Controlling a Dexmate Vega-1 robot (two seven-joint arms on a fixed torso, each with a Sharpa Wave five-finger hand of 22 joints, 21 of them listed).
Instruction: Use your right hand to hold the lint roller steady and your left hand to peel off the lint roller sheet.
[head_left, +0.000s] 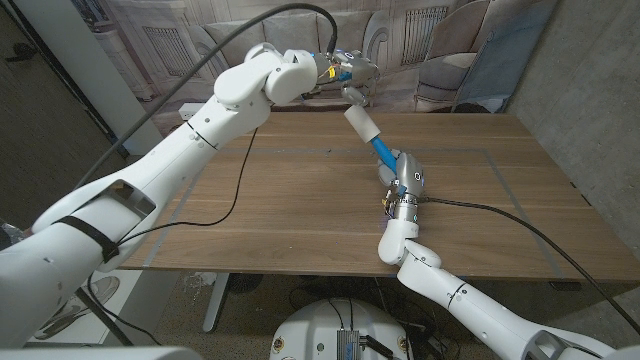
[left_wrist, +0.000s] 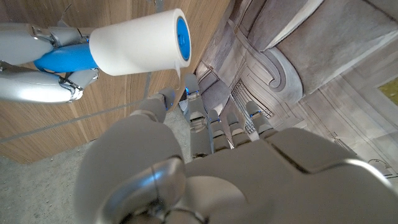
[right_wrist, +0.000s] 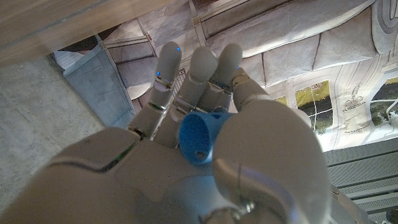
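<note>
The lint roller is held tilted above the far middle of the table, its white roll (head_left: 361, 124) pointing away and its blue handle (head_left: 383, 155) running down into my right hand (head_left: 404, 182). That hand grips the handle; the handle's blue end (right_wrist: 199, 140) pokes out of my curled right hand (right_wrist: 205, 155). My left hand (head_left: 351, 76) hovers just past the roll's far end. In the left wrist view the roll (left_wrist: 138, 43) sits close above my left fingertips (left_wrist: 190, 87), and a thin sheet edge (left_wrist: 180, 70) hangs off it toward them. I cannot tell whether it is pinched.
The wooden table (head_left: 300, 200) carries a thin black cable (head_left: 236, 190) across its left half. A painted backdrop (head_left: 200, 40) hangs behind the far edge, with a grey panel (head_left: 500, 70) leaning at the back right.
</note>
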